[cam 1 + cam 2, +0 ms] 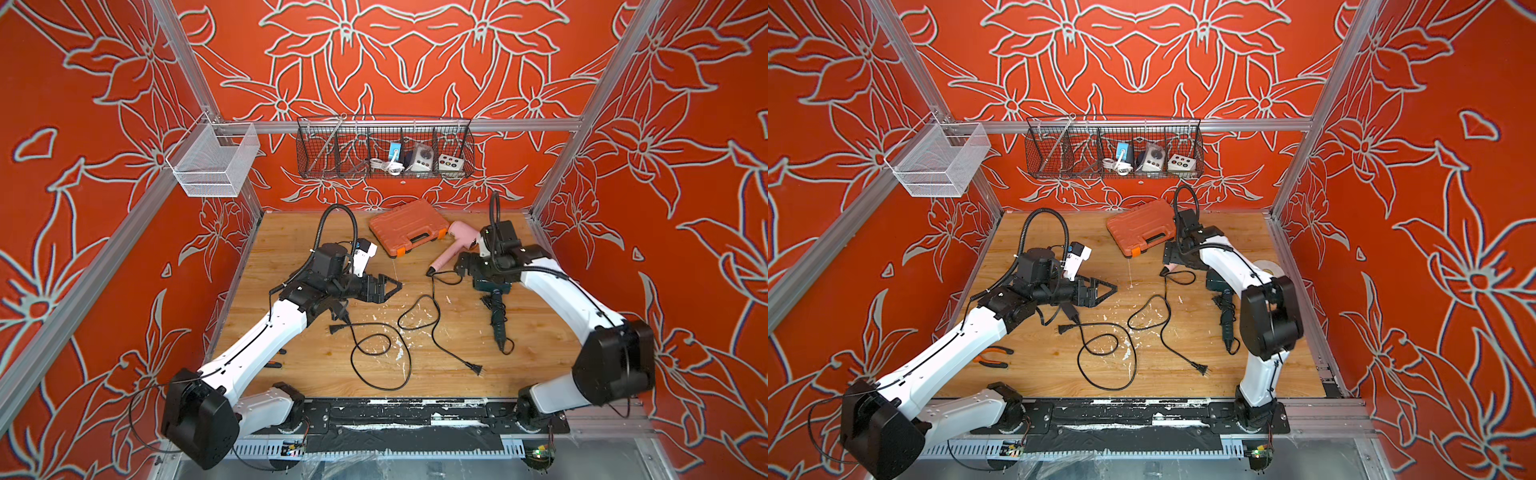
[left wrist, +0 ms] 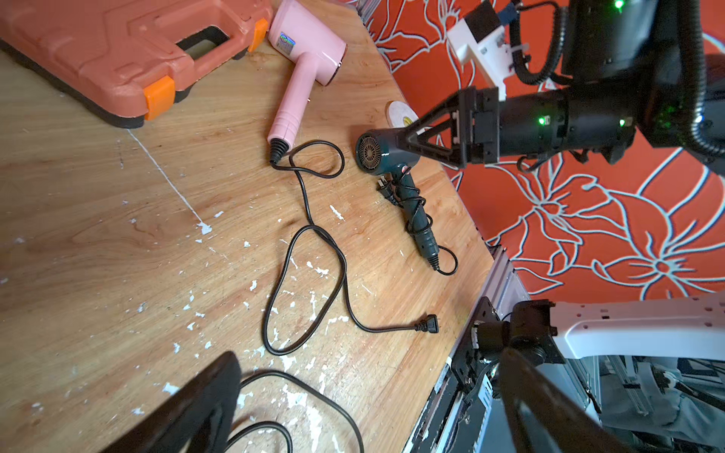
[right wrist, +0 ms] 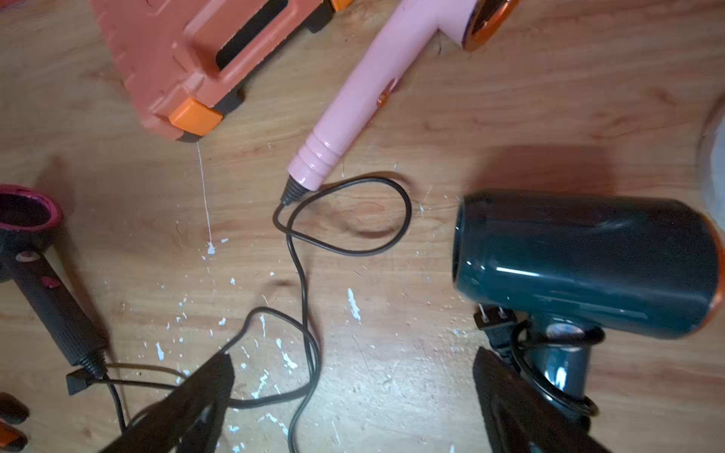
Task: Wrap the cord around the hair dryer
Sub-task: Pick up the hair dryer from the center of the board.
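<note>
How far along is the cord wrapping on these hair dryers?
Done: the teal dryer has its cord coiled round its handle. In hand: nothing; right pincer and left pincer both stand open. Left: the pink dryer and black dryer, cords lying loose on the table.

Both top views are bright and evenly lit. The red walls look saturated, the desk carries only faint, soft shadows, and the frame posts lean and bow toward the picture edges.

The left wrist view is clear and sharp in the middle. The left pincer shows dark, out-of-focus fingers, and the desk edge curves.

The right wrist view is dimmer and warmer. Just beside the right pincer, the dark green hair dryer is fairly sharp. It bears a white glare streak and throws a soft shadow on its far side.
</note>
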Robot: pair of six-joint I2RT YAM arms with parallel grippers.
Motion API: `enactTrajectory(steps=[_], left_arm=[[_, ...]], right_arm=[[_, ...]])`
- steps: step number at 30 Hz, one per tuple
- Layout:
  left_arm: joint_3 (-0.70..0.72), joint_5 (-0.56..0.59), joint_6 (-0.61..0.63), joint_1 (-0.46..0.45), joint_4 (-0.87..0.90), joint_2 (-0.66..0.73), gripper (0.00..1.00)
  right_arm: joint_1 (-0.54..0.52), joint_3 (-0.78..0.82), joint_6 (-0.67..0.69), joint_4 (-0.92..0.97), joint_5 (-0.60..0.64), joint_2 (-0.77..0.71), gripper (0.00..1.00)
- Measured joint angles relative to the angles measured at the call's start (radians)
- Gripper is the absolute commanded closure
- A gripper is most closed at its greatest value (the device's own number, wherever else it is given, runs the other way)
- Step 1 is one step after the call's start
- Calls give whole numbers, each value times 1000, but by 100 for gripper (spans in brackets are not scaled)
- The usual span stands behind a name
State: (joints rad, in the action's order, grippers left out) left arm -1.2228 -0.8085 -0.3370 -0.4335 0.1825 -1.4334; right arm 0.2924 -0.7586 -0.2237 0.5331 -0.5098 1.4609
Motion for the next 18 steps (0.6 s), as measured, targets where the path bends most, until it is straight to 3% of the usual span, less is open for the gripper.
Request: enactTrajectory(steps=[11, 18], left_arm=[[6, 18, 0, 5, -3, 0, 0], [33, 72, 0, 6, 11, 11, 0]], right_arm=[[-3, 0, -10, 68, 44, -107, 1], [-102, -39, -27, 125, 71, -218, 1]])
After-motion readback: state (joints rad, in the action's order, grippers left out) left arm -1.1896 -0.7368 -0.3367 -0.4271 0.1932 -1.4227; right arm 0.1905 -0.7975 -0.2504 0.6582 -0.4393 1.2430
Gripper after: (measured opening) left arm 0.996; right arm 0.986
